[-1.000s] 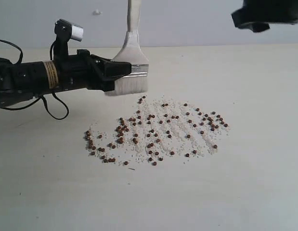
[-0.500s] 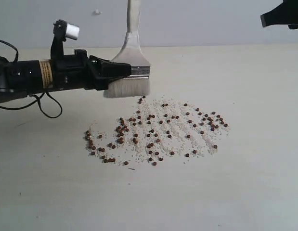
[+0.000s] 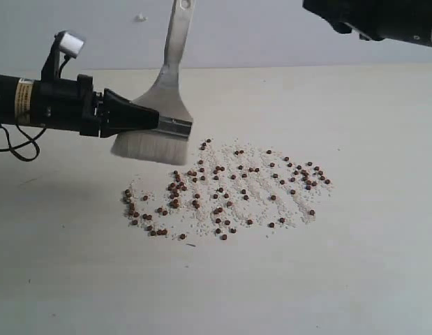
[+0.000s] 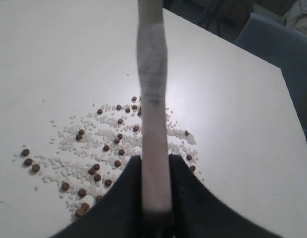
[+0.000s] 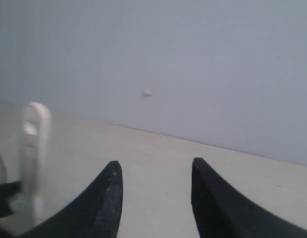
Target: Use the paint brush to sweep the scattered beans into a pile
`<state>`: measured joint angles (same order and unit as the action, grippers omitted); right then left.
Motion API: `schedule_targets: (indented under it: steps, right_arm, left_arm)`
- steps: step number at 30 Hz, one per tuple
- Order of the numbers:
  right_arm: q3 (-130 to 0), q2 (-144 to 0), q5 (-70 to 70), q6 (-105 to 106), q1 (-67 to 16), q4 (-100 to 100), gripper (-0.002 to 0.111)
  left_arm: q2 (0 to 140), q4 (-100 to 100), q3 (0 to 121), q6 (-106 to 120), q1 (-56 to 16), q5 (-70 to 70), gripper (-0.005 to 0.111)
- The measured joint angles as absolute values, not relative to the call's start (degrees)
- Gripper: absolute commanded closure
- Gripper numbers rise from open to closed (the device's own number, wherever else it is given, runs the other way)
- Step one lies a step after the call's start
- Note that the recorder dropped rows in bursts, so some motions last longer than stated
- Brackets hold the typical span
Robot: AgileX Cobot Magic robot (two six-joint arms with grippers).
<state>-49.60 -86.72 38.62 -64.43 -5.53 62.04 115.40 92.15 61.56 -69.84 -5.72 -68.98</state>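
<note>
The paint brush (image 3: 162, 115) hangs tilted above the table, its handle up and its cream bristles just left of the spread. My left gripper (image 3: 151, 120) is shut on the brush at its ferrule; in the left wrist view the brush (image 4: 153, 114) runs up between the black fingers of the gripper (image 4: 155, 171). The beans (image 3: 229, 187) lie scattered over a wide patch among whitish crumbs, also seen as beans (image 4: 101, 158) beyond the handle. No compact pile shows. My right gripper (image 5: 154, 171) is open and empty, high at the upper right of the exterior view; the brush handle's end (image 5: 33, 144) shows beside it.
The pale table (image 3: 355, 265) stretches around the spread. A grey wall (image 3: 271, 31) stands behind it. A black cable (image 3: 17, 148) hangs from the left arm. The right arm's dark body (image 3: 383, 19) hovers at the top right.
The left gripper has drawn back to the left and tilted the brush, so the bristles now sit lower and further left. The right arm has shifted left overhead. The beans have not moved.
</note>
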Motion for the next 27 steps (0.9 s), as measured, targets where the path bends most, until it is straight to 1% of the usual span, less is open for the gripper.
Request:
schedule_targets:
  steps: [7,8,13,14,15,18,19,22,27]
  right_arm:
    - [-49.6,-95.8,62.6,-65.6,-5.5,67.3,0.067]
    - [-49.6,-99.2,67.0,-65.3,-5.5,67.6,0.067]
    - [-49.6,-105.6,68.8,-65.5,-5.5,64.9,0.068]
    - [-49.6,-106.3,68.8,-66.4,-5.5,64.3,0.067]
    - [-49.6,-106.9,68.8,-67.1,-5.5,63.7,0.064]
    - [-50.2,-108.5,69.1,-67.9,-5.5,61.9,0.045]
    - [-51.0,-109.5,69.1,-68.1,-5.5,61.8,0.045]
    - [-54.9,-112.2,69.1,-66.7,-5.9,63.1,0.048]
    - [-64.5,-116.5,69.2,-64.2,-10.7,70.6,0.047]
  left_arm:
    - [118.8,93.0,61.6,-69.5,-5.7,-69.0,0.107]
    - [118.9,93.0,61.6,-69.5,-5.7,-69.0,0.107]
    - [118.9,92.7,61.6,-69.4,-5.7,-69.0,0.107]
    - [118.9,92.7,61.6,-69.2,-5.7,-69.0,0.107]
    - [118.9,92.7,61.6,-69.2,-5.7,-69.0,0.107]
    - [118.9,92.4,61.6,-69.2,-5.7,-69.0,0.107]
    - [118.9,92.3,61.6,-69.1,-5.7,-69.0,0.107]
    - [118.9,91.8,61.6,-69.0,-5.7,-69.0,0.107]
    - [118.9,91.8,61.6,-69.5,-5.7,-69.0,0.107]
